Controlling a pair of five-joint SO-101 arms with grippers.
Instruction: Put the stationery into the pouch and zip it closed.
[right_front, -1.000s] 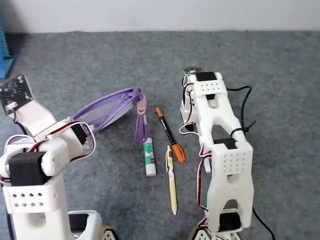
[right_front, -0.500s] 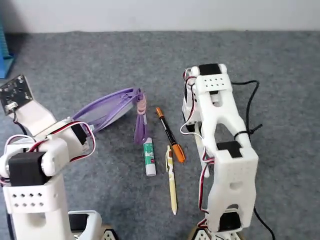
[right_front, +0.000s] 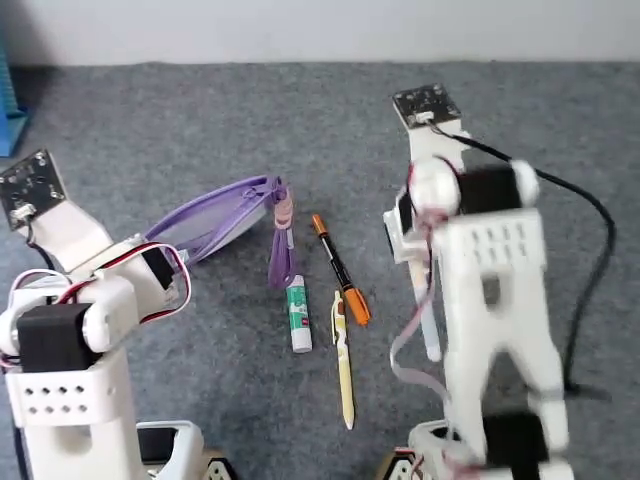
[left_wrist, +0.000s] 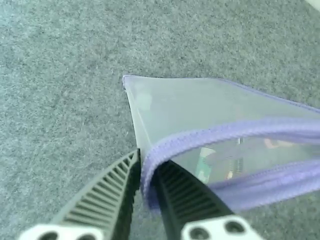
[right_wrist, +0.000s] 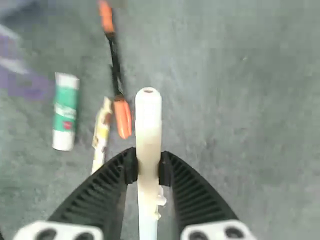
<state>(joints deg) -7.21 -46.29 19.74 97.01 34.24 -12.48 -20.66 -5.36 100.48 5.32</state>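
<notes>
- The right arm has reared up from its low stretch; the right pincer (right_wrist: 148, 165) is clamped shut around one white pen (right_wrist: 148, 112).
- The left pincer (left_wrist: 147, 172) pinches the rim of the one purple pouch (left_wrist: 200, 110).
- Between the pincers lie one glue stick (right_front: 298, 315), one orange marker (right_front: 338, 270) and one yellow pen (right_front: 343, 365).
- The worktop (right_front: 200, 110) is grey carpet, with a pale wall (right_front: 300, 30) behind.
</notes>
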